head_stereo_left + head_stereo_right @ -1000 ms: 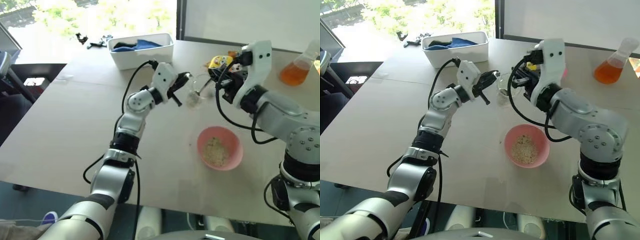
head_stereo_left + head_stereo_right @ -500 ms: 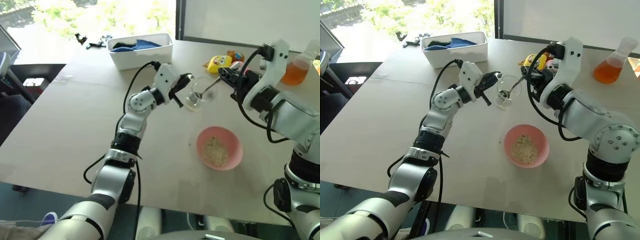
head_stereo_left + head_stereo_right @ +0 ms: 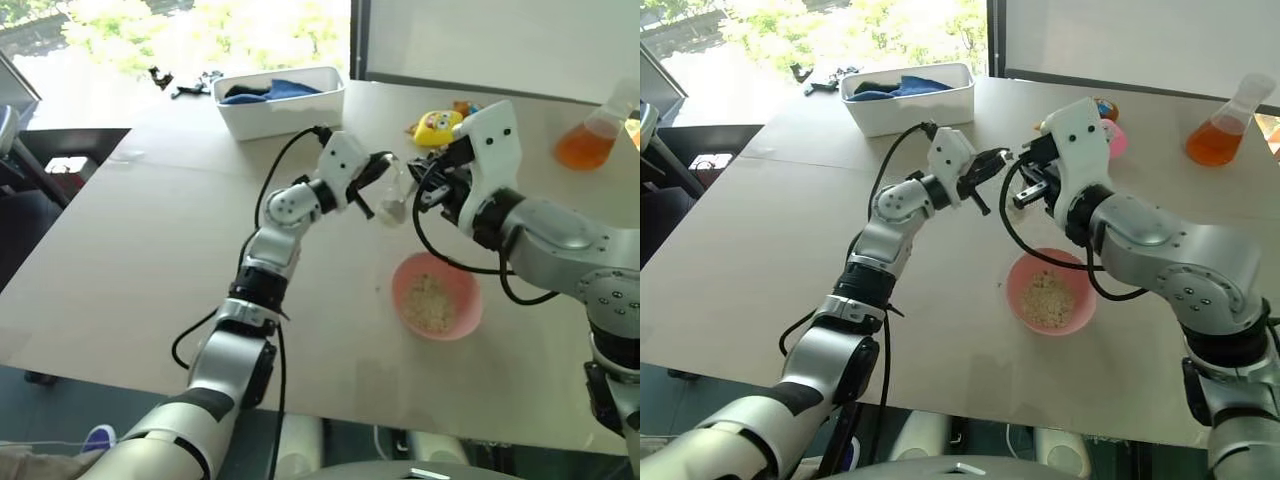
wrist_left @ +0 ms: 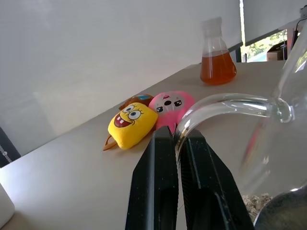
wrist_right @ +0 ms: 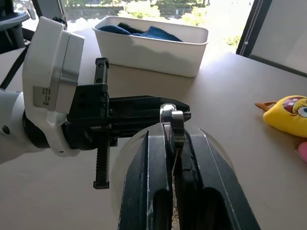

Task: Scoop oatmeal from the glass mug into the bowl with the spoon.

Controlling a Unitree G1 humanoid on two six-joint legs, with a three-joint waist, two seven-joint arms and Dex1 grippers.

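The bowl sits near the desk's front edge with oatmeal in it and bare surface around. Above and behind it, the left hand is clamped on the glass mug's handle; flakes lie at its bottom. The right hand pinches the spoon, handle end up, over the mug. Beyond: plush toys, an orange flask, a white tub
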